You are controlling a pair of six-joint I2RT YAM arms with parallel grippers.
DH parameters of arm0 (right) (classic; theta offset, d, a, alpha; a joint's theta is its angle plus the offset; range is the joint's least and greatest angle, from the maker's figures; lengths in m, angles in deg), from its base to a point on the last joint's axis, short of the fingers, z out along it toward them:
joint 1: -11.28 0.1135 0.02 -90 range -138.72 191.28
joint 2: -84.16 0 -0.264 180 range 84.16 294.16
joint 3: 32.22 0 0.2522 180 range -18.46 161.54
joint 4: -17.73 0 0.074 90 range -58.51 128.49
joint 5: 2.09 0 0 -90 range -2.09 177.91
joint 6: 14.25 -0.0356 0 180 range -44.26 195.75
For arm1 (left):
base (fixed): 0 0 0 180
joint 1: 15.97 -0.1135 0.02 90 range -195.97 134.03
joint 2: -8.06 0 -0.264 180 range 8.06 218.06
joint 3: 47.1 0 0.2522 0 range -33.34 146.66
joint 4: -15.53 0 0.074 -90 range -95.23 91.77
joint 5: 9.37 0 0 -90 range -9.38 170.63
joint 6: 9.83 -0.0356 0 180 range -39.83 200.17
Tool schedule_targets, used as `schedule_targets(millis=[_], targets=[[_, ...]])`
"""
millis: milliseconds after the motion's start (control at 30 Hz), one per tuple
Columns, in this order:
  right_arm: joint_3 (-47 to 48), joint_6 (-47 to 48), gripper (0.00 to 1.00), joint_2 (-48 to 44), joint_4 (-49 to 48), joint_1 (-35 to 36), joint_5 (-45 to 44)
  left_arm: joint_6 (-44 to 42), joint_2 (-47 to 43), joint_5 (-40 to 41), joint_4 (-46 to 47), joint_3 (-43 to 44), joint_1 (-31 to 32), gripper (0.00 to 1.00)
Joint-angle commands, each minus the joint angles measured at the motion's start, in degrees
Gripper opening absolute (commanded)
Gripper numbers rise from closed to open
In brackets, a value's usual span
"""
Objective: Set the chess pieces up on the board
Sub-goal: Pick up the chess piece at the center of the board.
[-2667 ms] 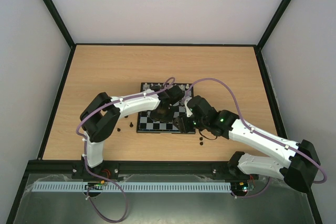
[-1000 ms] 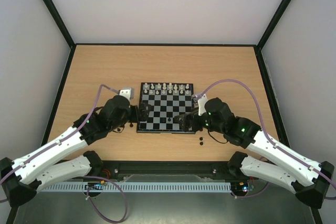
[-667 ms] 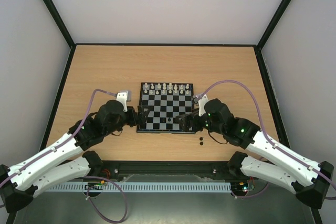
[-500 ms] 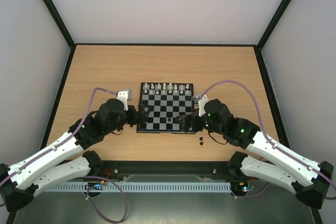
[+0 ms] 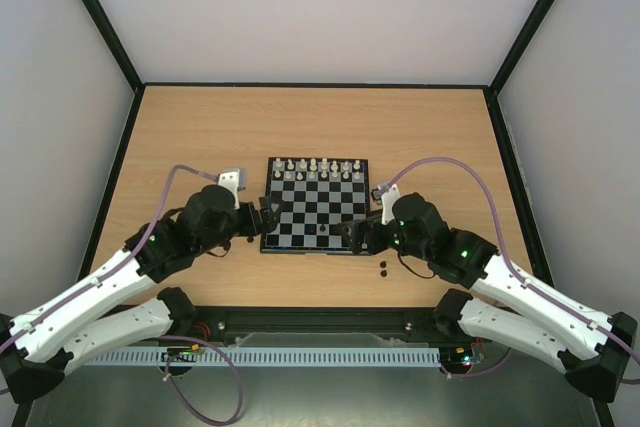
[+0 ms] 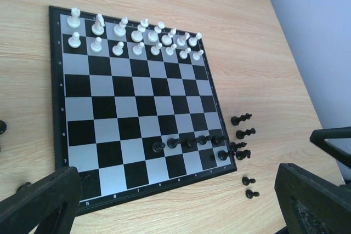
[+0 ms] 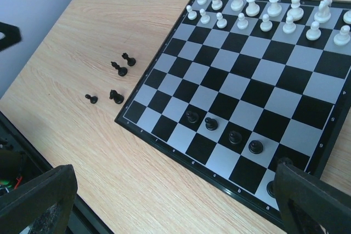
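Note:
The board lies mid-table, its black and grey squares also showing in the left wrist view and the right wrist view. White chess pieces fill its two far rows. A short row of black pawns stands near the front edge. Several loose black pieces lie on the wood right of the board and left of it. My left gripper hangs open and empty at the near-left corner. My right gripper is open and empty at the near-right corner.
The wooden table has a black raised frame along its sides and grey walls beyond. Purple cables loop above both arms. A black rail runs along the near edge.
Both arms have drawn back from over the board to its near corners. Over the last second they only shifted slightly; both grippers stayed open.

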Motion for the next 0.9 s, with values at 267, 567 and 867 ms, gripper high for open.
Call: schedule_targets(millis=[267,567,867], targets=[[-1.18,-3.33,0.99,-2.40,2.03,0.34,-2.38,2.55,-2.39,0.58,-4.06,0.58,-0.11,1.00],[0.93,-1.77,0.99,-0.76,3.52,0.33,-1.19,2.27,7.85,2.45,-18.62,5.67,-0.69,1.00],[0.87,-0.24,0.99,0.12,2.91,0.37,2.74,-3.33,19.87,-7.57,-24.29,5.03,-11.30,1.00]])
